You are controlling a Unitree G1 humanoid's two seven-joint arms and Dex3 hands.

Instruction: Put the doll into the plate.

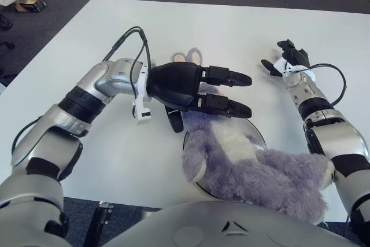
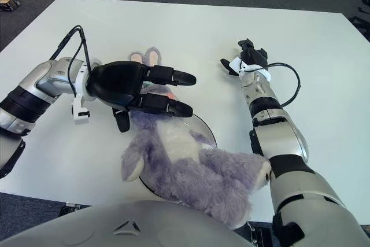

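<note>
The left hand reaches across the white table from the robot's left, its black palm turned toward the right and its two long fingers stretched out straight, one above the other, spread apart and closed on nothing; the thumb hangs down below the palm. Directly beneath and just behind these fingers lies the doll, a purple plush rabbit with a white belly. Its head is hidden under the hand, and only the pink-lined ears show past the far side of the palm. The body of the doll stretches from under the fingers toward the near edge of the table and to the right, covering most of the plate, a white round dish whose dark rim shows as a thin arc just below the lower finger. Whether the fingers touch the plush cannot be told. The right hand shows well apart, to the right of the left fingertips, over the bare table, with its black fingers spread and holding nothing.
</note>
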